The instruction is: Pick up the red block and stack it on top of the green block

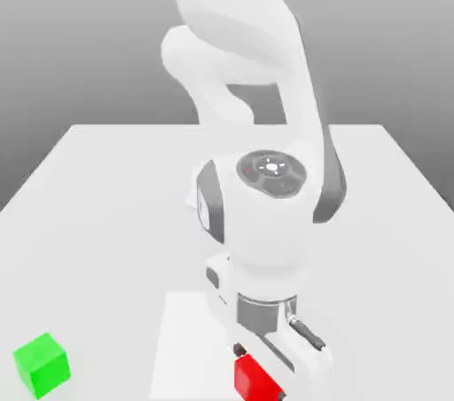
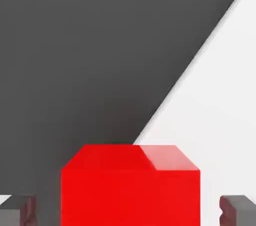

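Straddling the red block point(image 2: 131, 190), the gripper point(image 2: 129, 210) has a gap between each finger point(image 2: 239, 210) and the block, not yet clenched.

This is a bare simulated test bench, not a lived-in room: a plain white surface point(image 1: 106, 204) sits before a smooth grey backdrop with no walls, furniture or clutter. A glossy white robot arm point(image 1: 257, 80) rises from it, and two flat-coloured cubes, a red block point(image 1: 253, 380) and a green block point(image 1: 42, 363), look computer-drawn.
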